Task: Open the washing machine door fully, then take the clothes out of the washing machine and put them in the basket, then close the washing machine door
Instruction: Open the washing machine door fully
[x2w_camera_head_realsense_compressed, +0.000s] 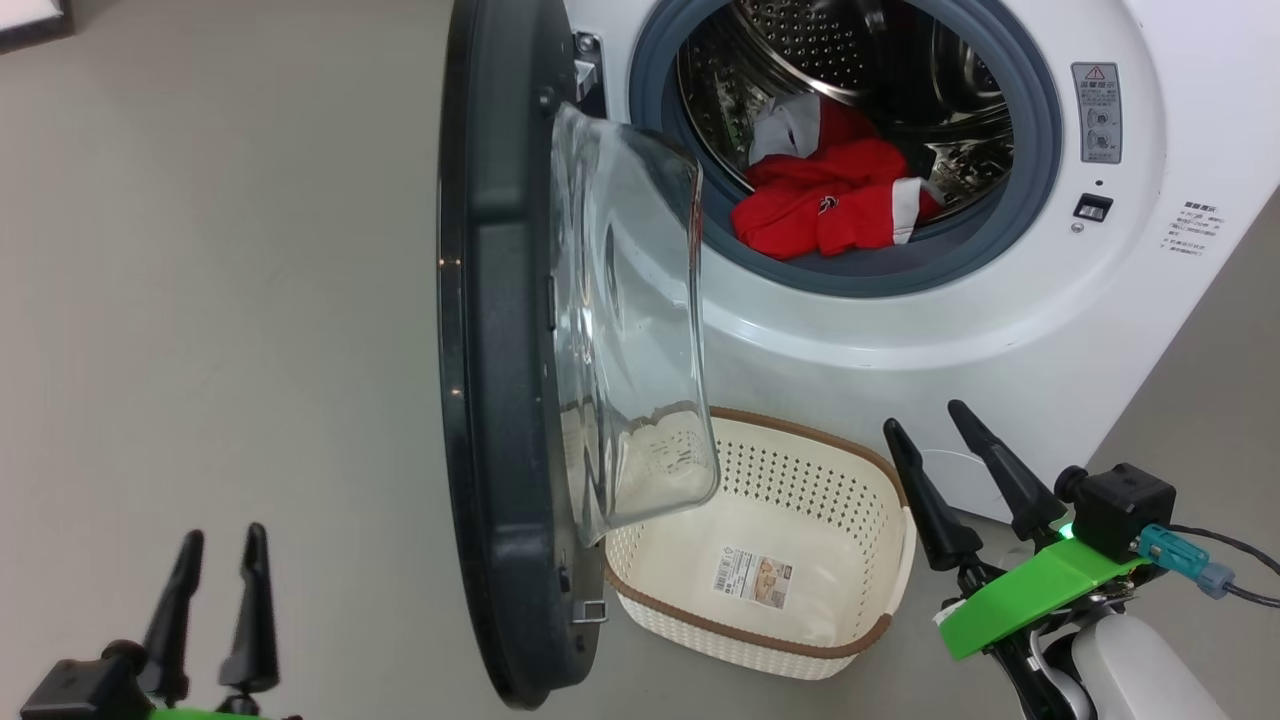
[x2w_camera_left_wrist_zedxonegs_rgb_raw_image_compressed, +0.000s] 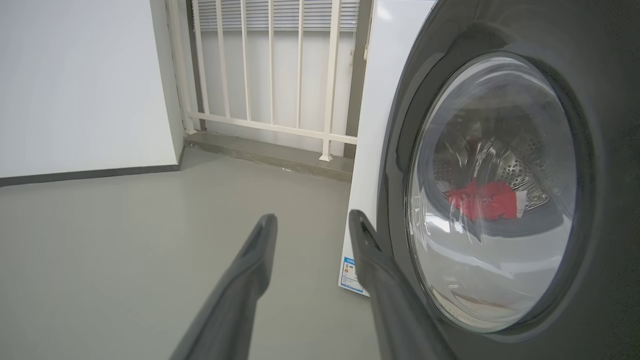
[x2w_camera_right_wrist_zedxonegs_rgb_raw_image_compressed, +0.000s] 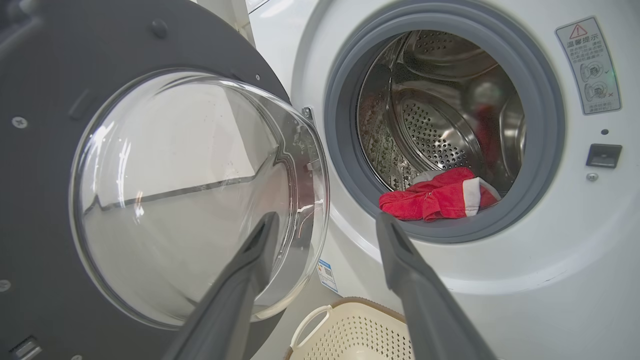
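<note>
Our left pincer and right pincer hang empty by the washing machine door.
We see both with fingers spread and nothing between them. That door stands swung out, edge-on to our head, its glass bowl overhanging the basket, which sits on the floor just before the washing machine. The clothes lie heaped at the front of the drum, on the grey seal. Our left pincer is well clear of the door's outer face, not touching it.

The right pincer has dark tapered fingers, a bright green bracket, black camera block, teal plug and white forearm.
</note>
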